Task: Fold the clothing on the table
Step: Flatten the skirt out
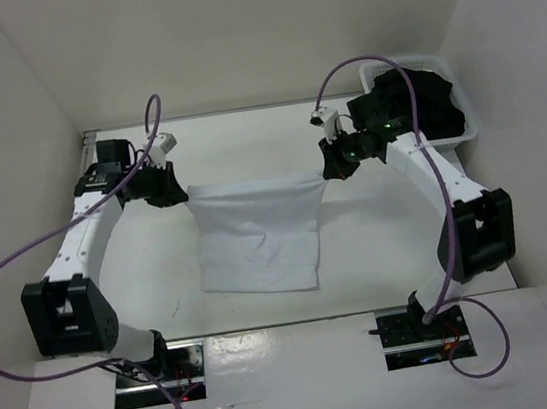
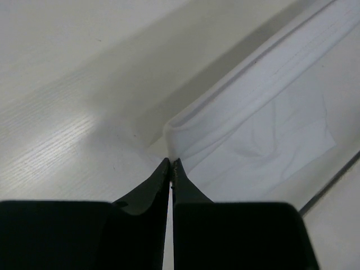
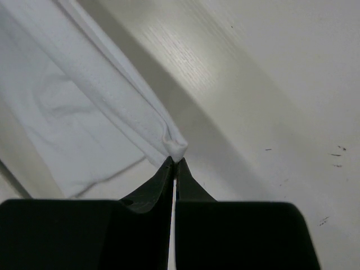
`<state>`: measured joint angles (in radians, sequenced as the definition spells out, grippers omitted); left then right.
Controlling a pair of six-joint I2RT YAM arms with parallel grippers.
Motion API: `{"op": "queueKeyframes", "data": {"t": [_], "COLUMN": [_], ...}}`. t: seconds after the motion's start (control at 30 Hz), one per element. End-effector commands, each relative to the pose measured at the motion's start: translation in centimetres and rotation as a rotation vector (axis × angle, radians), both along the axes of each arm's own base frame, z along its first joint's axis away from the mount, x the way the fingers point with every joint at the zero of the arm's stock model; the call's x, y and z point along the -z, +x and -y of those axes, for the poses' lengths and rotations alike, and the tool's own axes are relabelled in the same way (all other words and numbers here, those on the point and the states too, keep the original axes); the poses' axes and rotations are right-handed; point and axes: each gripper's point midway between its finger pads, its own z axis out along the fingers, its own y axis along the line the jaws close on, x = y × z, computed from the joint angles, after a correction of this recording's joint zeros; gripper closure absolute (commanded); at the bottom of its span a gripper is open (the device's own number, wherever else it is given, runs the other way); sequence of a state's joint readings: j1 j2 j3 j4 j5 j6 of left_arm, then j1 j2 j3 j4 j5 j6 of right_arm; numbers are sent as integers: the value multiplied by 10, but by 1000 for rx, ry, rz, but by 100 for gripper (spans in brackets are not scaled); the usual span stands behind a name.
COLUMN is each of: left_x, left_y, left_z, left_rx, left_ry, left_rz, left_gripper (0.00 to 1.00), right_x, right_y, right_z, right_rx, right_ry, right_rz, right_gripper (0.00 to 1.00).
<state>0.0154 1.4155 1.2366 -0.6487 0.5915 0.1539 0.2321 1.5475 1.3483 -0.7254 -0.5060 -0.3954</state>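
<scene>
Jaws of left gripper (image 2: 171, 164) and right gripper (image 3: 174, 163) pinch the clothing (image 1: 258, 237).
We see it taut between them (lower part on the table (image 1: 244, 133)).

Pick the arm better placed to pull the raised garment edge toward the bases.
Right, marginally: right gripper pinches a bunched corner of the clothing; left gripper only nips its corner's edge. Likely needs both.

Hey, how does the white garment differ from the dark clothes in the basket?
The white garment is spread open, its far edge stretched between the left end effector and the right end effector; the dark clothes sit bunched in a heap. The white garment lies on the table; the dark clothes fill the white basket. Both are soft fabric.
</scene>
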Motion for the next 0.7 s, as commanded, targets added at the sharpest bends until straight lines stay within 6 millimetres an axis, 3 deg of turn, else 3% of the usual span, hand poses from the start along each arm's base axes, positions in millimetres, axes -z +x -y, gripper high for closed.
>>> {"op": "queueKeyframes", "data": {"t": [0.0,0.07,0.13,0.17,0.2,0.23,0.4,0.57,0.67], "left_x": [16,33,52,45,58,61,56,55,57], "left_y": [40,59,73,87,94,101,142,157,155], "left_z": [-10,-12,-13,-14,-13,-15,-19,-20,-19], "left_rx": [-52,-66,-77,-78,-84,-90,-123,-146,-162], "left_ry": [42,48,51,50,45,52,61,54,40], "left_rz": [33,8,-35,-5,-41,-44,2,11,-8], "left_gripper": [93,91,85,84,84,82,71,62,61], "right_x": [9,28,31,46,45,60,73,76,84], "right_y": [52,65,79,82,93,97,131,158,170], "right_z": [2,-6,-13,-20,-18,-23,-23,-21,-5], "right_rx": [87,85,87,78,96,90,131,176,273], "right_ry": [-75,-109,-124,-144,-158,-173,-219,-247,-337], "right_rz": [89,74,96,77,101,84,103,157,180], "right_gripper": [100,100,100,100,100,100,100,100,97]}}
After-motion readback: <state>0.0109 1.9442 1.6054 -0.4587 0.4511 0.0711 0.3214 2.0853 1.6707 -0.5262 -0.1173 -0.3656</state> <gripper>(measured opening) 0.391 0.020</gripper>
